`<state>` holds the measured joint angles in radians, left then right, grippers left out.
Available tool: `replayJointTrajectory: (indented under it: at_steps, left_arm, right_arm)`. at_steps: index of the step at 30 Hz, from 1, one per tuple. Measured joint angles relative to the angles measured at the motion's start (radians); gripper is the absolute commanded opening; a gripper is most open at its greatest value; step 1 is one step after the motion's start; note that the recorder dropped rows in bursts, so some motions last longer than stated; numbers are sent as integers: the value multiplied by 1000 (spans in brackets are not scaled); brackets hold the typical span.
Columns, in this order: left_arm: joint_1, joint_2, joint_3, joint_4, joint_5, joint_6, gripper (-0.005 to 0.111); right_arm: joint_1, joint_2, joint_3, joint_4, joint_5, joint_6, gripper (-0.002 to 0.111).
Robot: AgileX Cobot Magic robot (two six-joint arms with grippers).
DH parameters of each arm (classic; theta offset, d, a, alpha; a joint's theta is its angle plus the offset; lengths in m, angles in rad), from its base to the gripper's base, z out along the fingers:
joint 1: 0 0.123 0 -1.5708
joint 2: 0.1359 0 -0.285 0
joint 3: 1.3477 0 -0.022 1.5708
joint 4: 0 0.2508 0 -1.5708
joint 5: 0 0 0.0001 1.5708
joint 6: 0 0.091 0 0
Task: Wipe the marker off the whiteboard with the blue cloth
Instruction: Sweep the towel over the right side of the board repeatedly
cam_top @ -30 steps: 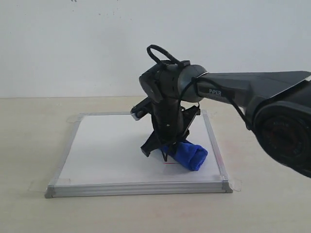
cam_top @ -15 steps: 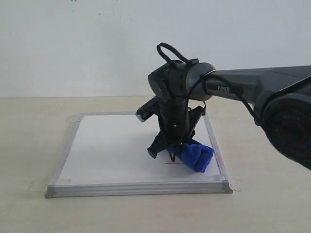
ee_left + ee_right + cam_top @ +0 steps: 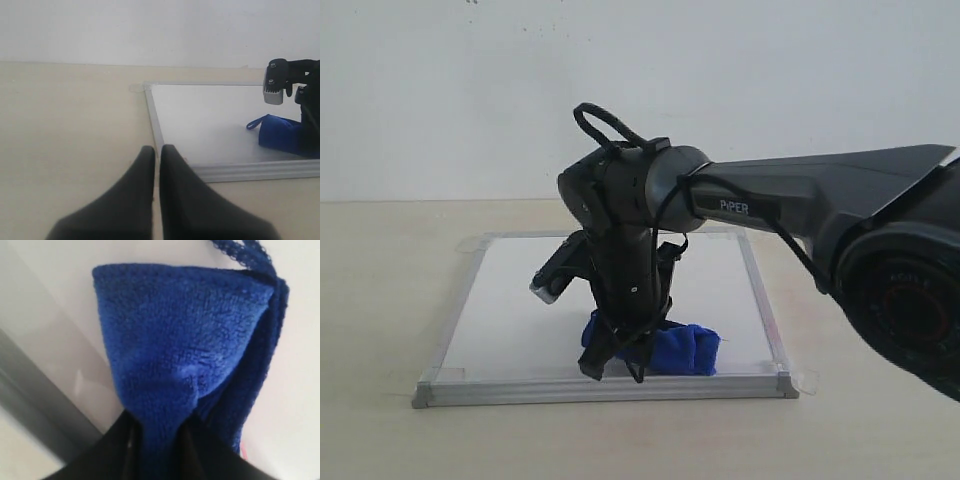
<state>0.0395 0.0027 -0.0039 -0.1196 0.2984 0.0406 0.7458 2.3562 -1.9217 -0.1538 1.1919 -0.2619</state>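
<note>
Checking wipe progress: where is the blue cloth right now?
In the exterior view the blue cloth lies on the whiteboard by its near frame edge, slightly right of middle, pinched in the right gripper.

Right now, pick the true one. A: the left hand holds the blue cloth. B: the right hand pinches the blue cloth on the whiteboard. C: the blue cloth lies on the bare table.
B: the right hand grips the blue cloth, which rests on the whiteboard; the left hand is shut and empty.
</note>
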Motion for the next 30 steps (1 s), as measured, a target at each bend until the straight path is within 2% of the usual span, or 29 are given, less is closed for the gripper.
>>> replayJointTrajectory:
  at_steps: [6,11,16,23,30]
  left_arm:
    - [0,0,0,0,0,0,4]
    - [0,0,0,0,0,0,4]
    - [0,0,0,0,0,0,4]
    - [0,0,0,0,0,0,4]
    - [0,0,0,0,0,0,4]
  right_arm:
    - [5,-18,8,61,-41,30,0]
    - [-20,-22,31,15,-16,81,0]
    - [-110,-45,112,-78,-14,136,0]
    - [-274,-85,232,-74,-55,253,0]
    - [-270,-93,231,-44,-56,290,0]
